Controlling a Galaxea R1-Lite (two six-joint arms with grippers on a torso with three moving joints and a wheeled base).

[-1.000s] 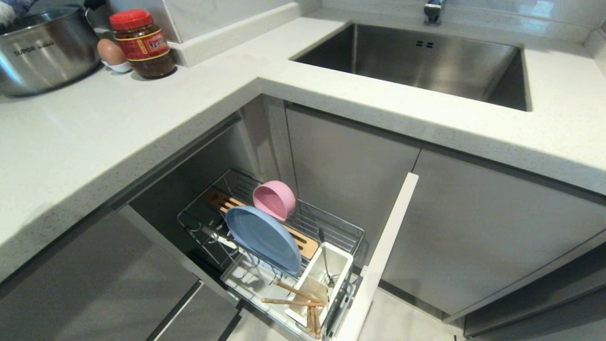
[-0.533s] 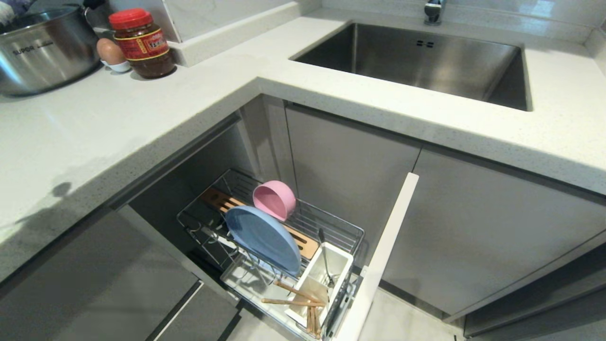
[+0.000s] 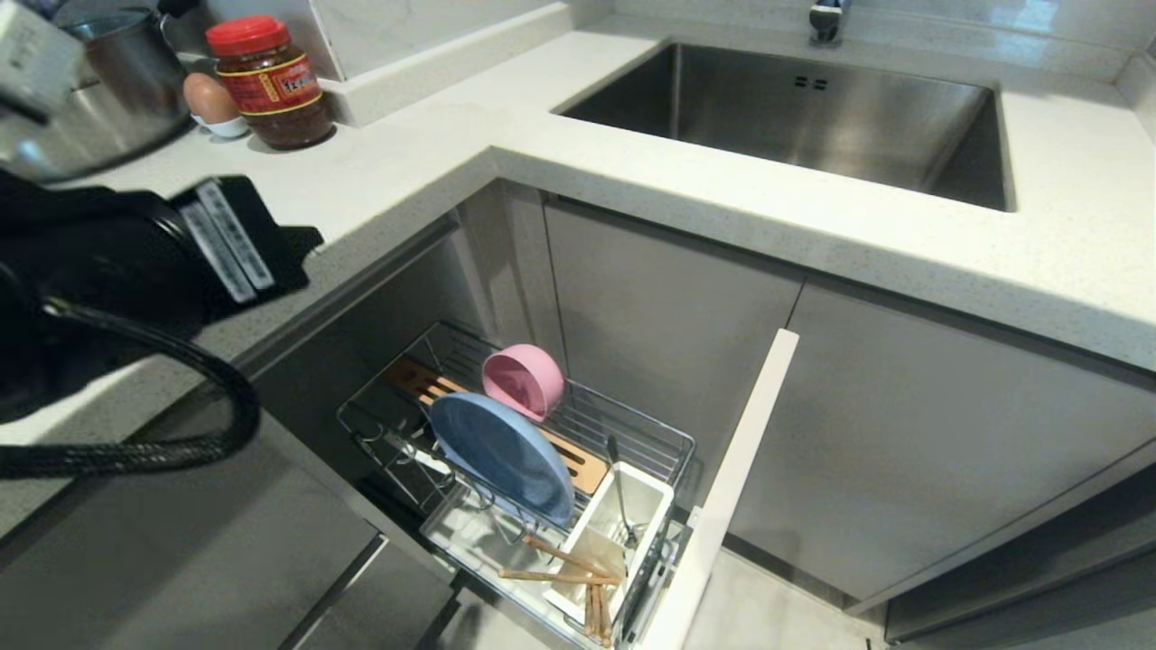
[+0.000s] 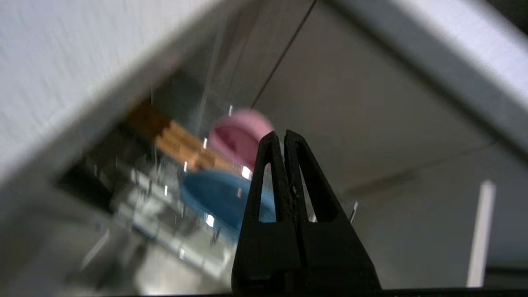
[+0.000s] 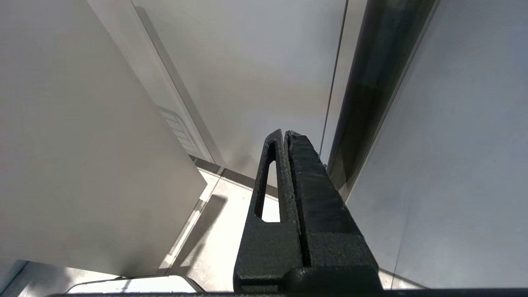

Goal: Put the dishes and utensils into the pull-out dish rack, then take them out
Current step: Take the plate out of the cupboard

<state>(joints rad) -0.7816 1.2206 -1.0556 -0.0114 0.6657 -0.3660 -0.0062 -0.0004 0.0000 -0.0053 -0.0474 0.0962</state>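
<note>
The pull-out dish rack (image 3: 664,440) stands drawn out of the cabinet below the counter. A light-blue plate (image 3: 501,456) leans upright in its prongs, and a pink bowl (image 3: 524,379) lies on its side behind the plate. Wooden chopsticks (image 3: 564,564) lean across the white cutlery cup (image 3: 646,492), where a slim metal utensil (image 3: 619,487) stands. My left arm (image 3: 135,262) hangs over the counter edge, left of and above the rack. My left gripper (image 4: 284,134) is shut and empty, pointing toward the bowl (image 4: 235,136) and plate (image 4: 214,198). My right gripper (image 5: 284,134) is shut and empty beside cabinet fronts.
The open cabinet door's white edge (image 3: 731,487) stands right beside the rack. On the counter at the back left are a steel pot (image 3: 126,81), an egg in a cup (image 3: 212,99) and a red-lidded jar (image 3: 271,81). The steel sink (image 3: 813,117) lies behind.
My left arm has swung into the head view from the left, where half a second ago only its shadow lay on the counter. The dishes and utensils have not moved.
</note>
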